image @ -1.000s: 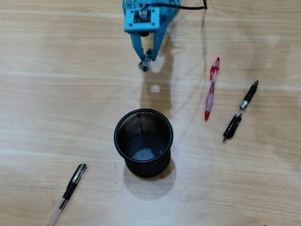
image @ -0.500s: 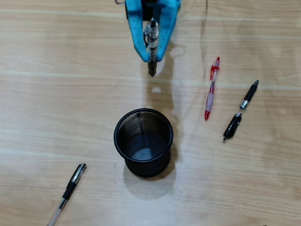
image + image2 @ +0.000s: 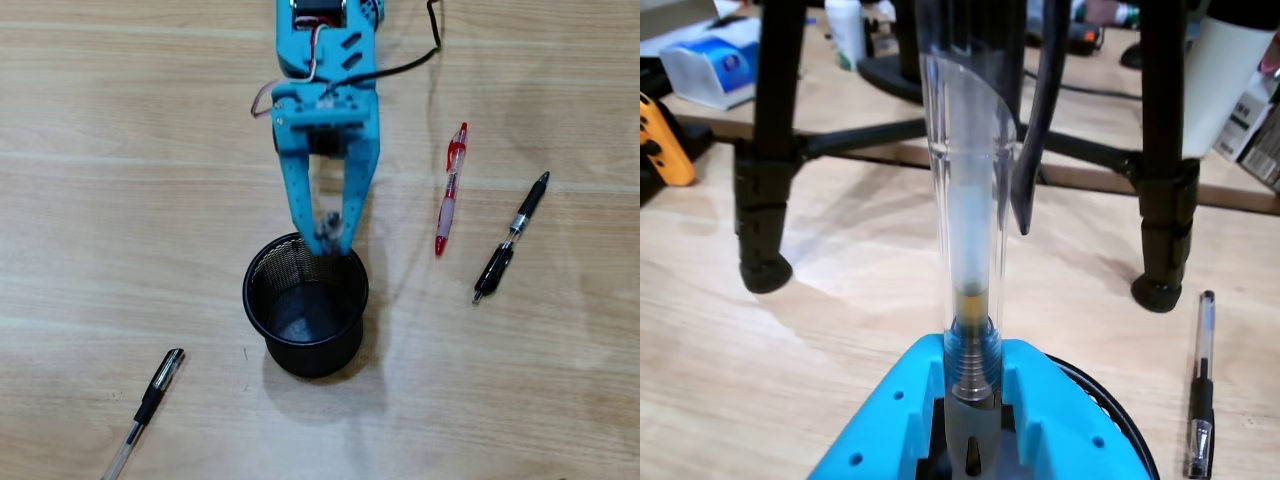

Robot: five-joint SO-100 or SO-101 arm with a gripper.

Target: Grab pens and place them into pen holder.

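My blue gripper [image 3: 326, 238] is shut on the clear-grey click pen [image 3: 325, 230], right over the far rim of the black mesh pen holder [image 3: 249, 300]. In the wrist view the held pen [image 3: 968, 200] stands upright between the blue jaws of my gripper [image 3: 973, 378], and the holder's rim [image 3: 1122, 425] curves just below them. A red translucent pen [image 3: 450, 190] and a black pen with a silver band [image 3: 511, 236] lie to the right on the table. The clear stick pen with a black cap [image 3: 145, 405] lies at the lower left, and it also appears in the wrist view [image 3: 1200, 390].
The table is light wood. In the wrist view black tripod legs [image 3: 765, 150] [image 3: 1165, 160] stand on it beyond the holder, with boxes and clutter behind them. The arm's black cable [image 3: 400, 65] runs off the top edge in the overhead view.
The gripper has swung from the table's far edge down to the holder's far rim, carrying the click pen with it. The three pens on the table have not moved.
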